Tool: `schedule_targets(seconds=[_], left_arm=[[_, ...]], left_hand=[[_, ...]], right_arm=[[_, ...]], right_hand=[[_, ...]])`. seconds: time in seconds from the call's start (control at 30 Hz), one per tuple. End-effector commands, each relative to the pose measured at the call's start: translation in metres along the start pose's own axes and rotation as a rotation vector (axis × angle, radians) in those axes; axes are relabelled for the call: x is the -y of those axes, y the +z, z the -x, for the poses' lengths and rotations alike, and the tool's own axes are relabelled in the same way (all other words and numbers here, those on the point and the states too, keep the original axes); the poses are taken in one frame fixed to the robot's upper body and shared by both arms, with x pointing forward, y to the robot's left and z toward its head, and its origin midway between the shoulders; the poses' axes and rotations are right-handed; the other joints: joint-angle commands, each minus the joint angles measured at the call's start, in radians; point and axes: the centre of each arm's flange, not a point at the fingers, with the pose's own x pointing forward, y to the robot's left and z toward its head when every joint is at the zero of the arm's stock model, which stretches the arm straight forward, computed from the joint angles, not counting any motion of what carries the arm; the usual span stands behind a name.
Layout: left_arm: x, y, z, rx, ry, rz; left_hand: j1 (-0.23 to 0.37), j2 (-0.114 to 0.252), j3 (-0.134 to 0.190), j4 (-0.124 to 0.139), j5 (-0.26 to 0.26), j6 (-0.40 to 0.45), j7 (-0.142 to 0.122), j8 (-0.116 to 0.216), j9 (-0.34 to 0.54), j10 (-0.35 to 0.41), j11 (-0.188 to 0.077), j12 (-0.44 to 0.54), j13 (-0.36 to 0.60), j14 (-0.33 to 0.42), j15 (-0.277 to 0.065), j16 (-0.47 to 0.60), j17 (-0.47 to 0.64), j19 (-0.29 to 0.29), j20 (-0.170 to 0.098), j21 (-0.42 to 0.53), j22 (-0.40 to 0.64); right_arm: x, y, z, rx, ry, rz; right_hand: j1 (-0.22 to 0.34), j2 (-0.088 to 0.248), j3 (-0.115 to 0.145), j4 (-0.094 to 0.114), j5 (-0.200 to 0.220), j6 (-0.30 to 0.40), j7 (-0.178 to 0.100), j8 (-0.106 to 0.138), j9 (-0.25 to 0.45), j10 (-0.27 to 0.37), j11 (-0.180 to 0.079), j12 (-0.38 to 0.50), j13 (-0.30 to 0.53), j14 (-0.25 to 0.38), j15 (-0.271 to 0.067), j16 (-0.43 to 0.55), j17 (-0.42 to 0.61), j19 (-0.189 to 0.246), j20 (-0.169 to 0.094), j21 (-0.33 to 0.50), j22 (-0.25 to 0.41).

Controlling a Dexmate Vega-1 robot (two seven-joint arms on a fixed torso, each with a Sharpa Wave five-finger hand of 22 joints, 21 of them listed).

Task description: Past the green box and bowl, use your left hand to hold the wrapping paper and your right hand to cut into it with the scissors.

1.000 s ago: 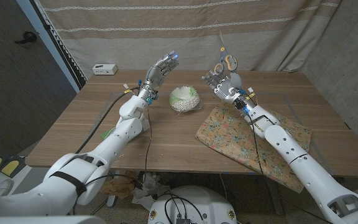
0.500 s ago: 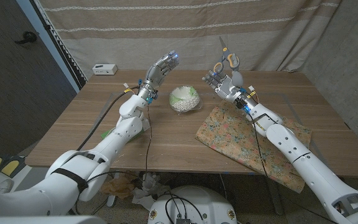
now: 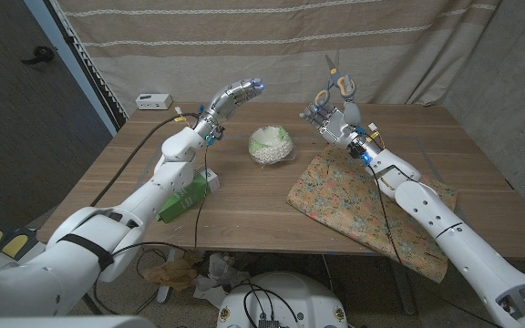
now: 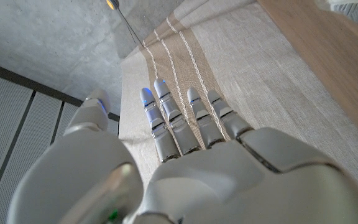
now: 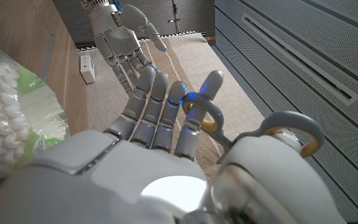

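Floral wrapping paper [image 3: 363,196] lies on the table's right side, with my right forearm above it. Raised beyond the paper's far edge, my right hand [image 3: 331,117] grips the scissors [image 3: 338,84] by their grey-and-yellow handles [image 5: 207,117], blades pointing up. My left hand [image 3: 235,92] hovers in the air left of the bowl, fingers stretched out and apart, holding nothing; it also shows as the left hand [image 5: 120,31] in the right wrist view. The white-and-green bowl [image 3: 272,144] sits mid-table between the hands. The green box [image 3: 190,191] lies under my left forearm, partly hidden.
A small white device [image 3: 153,100] sits at the table's far left corner. A striped curtain [image 4: 229,56] hangs close behind the table. Cables run along both arms. The paper overhangs the table's near right edge [image 3: 427,260].
My left forearm has swung to the left, showing more of the green box, and the hand now points rightward. The right hand with the scissors has drifted slightly up and right.
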Motion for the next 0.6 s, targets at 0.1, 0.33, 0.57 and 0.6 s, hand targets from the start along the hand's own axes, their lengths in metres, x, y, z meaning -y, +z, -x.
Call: schedule_targets(seconds=[0.1, 0.33, 0.57, 0.6], left_arm=[[0.0037, 0.0073, -0.0155, -0.046, -0.184, -0.078], [0.0062, 0.0111, -0.0168, -0.037, -0.195, -0.088], [0.0095, 0.012, -0.0155, -0.037, -0.208, -0.075], [0.0097, 0.0108, -0.0152, -0.032, -0.213, -0.058]], left_hand=[[0.021, 0.0, 0.0, -0.006, 0.002, 0.027, 0.002, 0.008, 0.002, -0.004, -0.001, -0.001, 0.003, -0.014, -0.162, -0.003, 0.003, 0.0, 0.009, -0.004, 0.0], [0.023, 0.0, -0.001, -0.007, 0.002, 0.032, 0.002, 0.008, 0.002, -0.008, 0.0, -0.002, 0.004, -0.018, -0.162, -0.004, 0.002, -0.001, 0.011, -0.004, 0.0], [0.024, -0.001, -0.002, -0.007, 0.002, 0.037, 0.002, 0.009, 0.002, -0.011, -0.001, -0.003, 0.005, -0.022, -0.161, -0.005, 0.002, -0.002, 0.012, -0.005, 0.0], [0.024, -0.001, -0.002, -0.007, 0.002, 0.037, 0.002, 0.009, 0.002, -0.011, -0.001, -0.003, 0.005, -0.022, -0.161, -0.005, 0.002, -0.002, 0.012, -0.005, 0.0]], right_arm=[[0.0023, 0.02, 0.0112, 0.027, -0.025, 0.083], [0.0006, 0.0205, 0.0138, 0.023, -0.019, 0.081], [-0.0013, 0.0235, 0.018, 0.028, -0.015, 0.086], [-0.0017, 0.0239, 0.0187, 0.029, -0.014, 0.084]], right_hand=[[0.007, 0.017, 0.011, -0.007, -0.002, -0.07, 0.096, 0.0, 0.0, 0.011, -0.001, 0.004, -0.001, 0.013, -0.061, 0.005, -0.005, 0.01, 0.0, 0.005, -0.004], [0.015, 0.023, 0.016, -0.013, -0.002, -0.073, 0.094, -0.001, 0.004, 0.008, -0.002, 0.005, -0.004, 0.012, -0.06, 0.006, -0.009, 0.01, -0.001, 0.006, -0.008], [0.023, 0.028, 0.021, -0.018, -0.003, -0.074, 0.096, -0.006, 0.003, 0.002, -0.001, 0.007, -0.005, 0.007, -0.058, 0.004, -0.018, 0.01, -0.002, 0.006, -0.012], [0.024, 0.028, 0.021, -0.019, -0.003, -0.074, 0.094, -0.007, 0.001, 0.002, -0.002, 0.006, -0.006, 0.007, -0.058, 0.003, -0.019, 0.009, -0.001, 0.006, -0.012]])
